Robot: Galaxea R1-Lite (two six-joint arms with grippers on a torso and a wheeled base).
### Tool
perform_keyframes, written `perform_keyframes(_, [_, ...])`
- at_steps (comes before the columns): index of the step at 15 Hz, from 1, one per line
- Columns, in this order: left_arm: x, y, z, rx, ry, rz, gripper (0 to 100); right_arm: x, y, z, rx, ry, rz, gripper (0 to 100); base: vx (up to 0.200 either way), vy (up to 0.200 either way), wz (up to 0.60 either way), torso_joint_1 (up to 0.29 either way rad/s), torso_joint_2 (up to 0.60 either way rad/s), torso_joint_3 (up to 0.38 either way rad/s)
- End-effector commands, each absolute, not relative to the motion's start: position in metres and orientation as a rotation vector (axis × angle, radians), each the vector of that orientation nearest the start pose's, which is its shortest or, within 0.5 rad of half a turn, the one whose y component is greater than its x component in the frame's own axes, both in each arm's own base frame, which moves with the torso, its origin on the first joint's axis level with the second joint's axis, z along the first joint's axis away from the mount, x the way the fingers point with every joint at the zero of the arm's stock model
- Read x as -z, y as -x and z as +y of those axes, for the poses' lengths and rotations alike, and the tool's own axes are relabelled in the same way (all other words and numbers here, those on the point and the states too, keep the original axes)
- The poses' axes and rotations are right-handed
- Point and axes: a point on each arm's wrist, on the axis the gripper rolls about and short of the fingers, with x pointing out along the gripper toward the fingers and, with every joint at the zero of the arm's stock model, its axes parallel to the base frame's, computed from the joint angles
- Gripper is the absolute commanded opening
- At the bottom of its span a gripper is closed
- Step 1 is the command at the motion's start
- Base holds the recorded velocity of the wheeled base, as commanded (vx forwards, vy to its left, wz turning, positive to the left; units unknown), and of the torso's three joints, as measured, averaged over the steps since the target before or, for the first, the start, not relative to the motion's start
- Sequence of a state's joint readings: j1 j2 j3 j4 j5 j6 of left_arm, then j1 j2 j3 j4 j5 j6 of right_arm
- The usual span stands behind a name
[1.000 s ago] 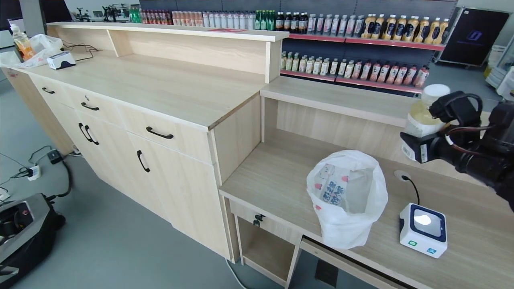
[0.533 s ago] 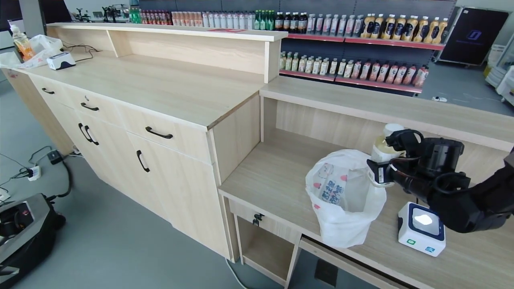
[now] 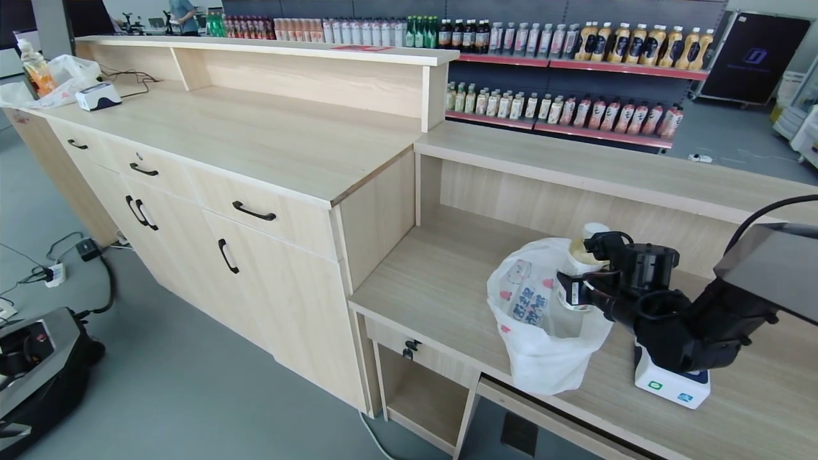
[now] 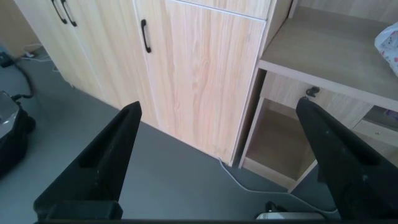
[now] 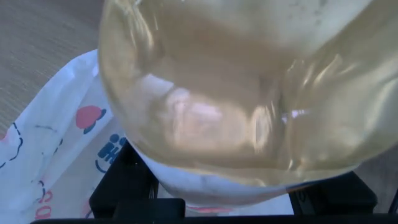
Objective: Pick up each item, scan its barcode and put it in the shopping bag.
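Observation:
My right gripper (image 3: 585, 281) is shut on a clear bottle (image 3: 580, 255) of pale yellow drink with a white cap and a white label. It holds the bottle upright over the far right rim of the open white shopping bag (image 3: 543, 338), which stands on the low wooden counter (image 3: 434, 275). In the right wrist view the bottle (image 5: 236, 87) is very close, with the printed bag (image 5: 56, 162) just beneath it. The white and blue barcode scanner (image 3: 671, 386) sits right of the bag, mostly hidden by my right arm. My left gripper (image 4: 217, 155) hangs open over the grey floor, in front of the cabinet.
A taller counter (image 3: 255, 140) with drawers and doors runs to the left. Its far end holds another scanner (image 3: 96, 96), a bag and a bottle. Shelves of bottled drinks (image 3: 562, 45) stand behind. Cables and a black device (image 3: 38, 364) lie on the floor at the left.
My right arm has carried the bottle down and to the left, from high above the counter's right side to the bag's rim. It now covers most of the scanner.

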State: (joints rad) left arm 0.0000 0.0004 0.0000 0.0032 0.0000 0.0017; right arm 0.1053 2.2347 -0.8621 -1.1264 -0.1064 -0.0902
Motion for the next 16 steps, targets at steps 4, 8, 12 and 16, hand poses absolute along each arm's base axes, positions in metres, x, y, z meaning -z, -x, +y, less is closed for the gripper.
perform_keyframes(4, [-0.075, 0.023, 0.0, 0.0, -0.002, 0.003, 100, -0.035, -0.418, 0.044, -0.013, 0.099, 0.212, 0, 0.0, 0.0, 0.0, 0.0, 0.0, 0.0])
perform_keyframes(8, [-0.075, 0.023, 0.0, 0.0, -0.002, 0.003, 100, -0.023, -0.432, 0.052, -0.027, 0.099, 0.184, 0, 0.0, 0.0, 0.0, 0.0, 0.0, 0.0])
perform_keyframes(12, [-0.075, 0.023, 0.0, 0.0, -0.002, 0.003, 100, -0.006, -0.436, 0.058, -0.058, 0.107, 0.172, 0, 0.0, 0.0, 0.0, 0.0, 0.0, 0.0])
perform_keyframes(16, [-0.075, 0.023, 0.0, 0.0, -0.002, 0.003, 100, 0.005, -0.436, 0.061, -0.066, 0.111, 0.186, 0, 0.0, 0.0, 0.0, 0.0, 0.0, 0.0])
